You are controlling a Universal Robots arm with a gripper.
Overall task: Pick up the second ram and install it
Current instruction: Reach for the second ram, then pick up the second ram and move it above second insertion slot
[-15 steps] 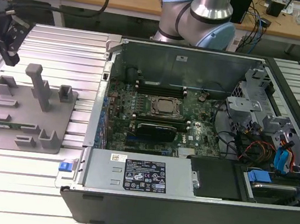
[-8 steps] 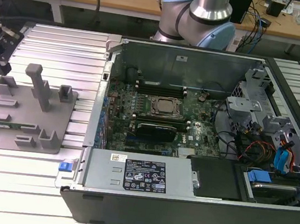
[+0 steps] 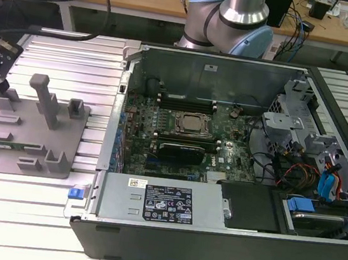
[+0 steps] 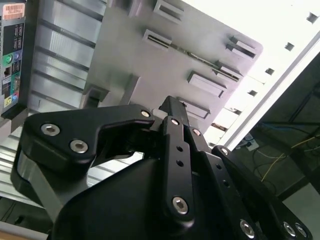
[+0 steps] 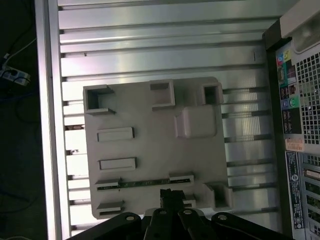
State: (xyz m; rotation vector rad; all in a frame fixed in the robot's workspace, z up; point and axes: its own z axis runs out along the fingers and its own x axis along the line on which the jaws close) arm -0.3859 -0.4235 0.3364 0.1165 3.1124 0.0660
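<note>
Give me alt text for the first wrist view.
The gripper hangs above a grey fixture plate, close to a thin green ram stick resting in the plate's holders. The plate sits on a ribbed metal table beside a computer case.

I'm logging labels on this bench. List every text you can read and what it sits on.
Black label on the computer's metal cover: white print, too small to read.
White sticker beside it: too small to read.
Stickers on the computer's back panel, in the first wrist view: blurred.
Nothing can be quoted.
</note>
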